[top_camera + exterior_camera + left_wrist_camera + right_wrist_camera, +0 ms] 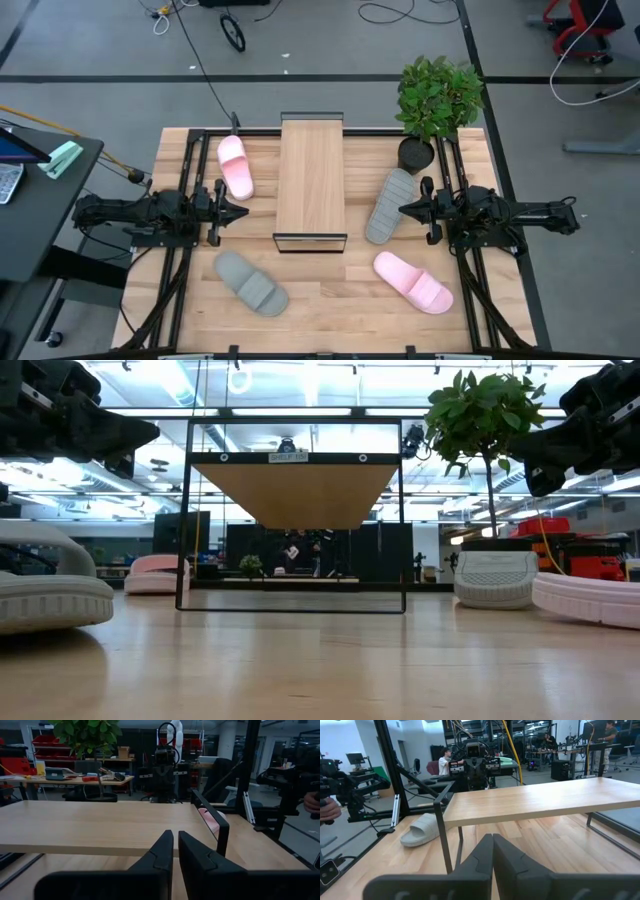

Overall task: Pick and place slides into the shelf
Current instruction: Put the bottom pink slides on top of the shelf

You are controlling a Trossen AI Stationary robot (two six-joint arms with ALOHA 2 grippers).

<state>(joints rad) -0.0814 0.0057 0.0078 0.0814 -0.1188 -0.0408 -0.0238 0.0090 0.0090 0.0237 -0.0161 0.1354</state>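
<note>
Nothing shelved yet: four slides (236, 166) (250, 281) (389, 205) (413, 281) lying on the table around the empty shelf (311, 178), left gripper (240, 212) barely parted, right gripper (405, 209) closed, both holding nothing.

The high view looks straight down on the whole table (320, 305). The low view sits at tabletop height, facing level through the shelf (297, 488) into the room. Each wrist view looks from its side past its own fingers toward the shelf (100, 827), which all four views share.
</note>
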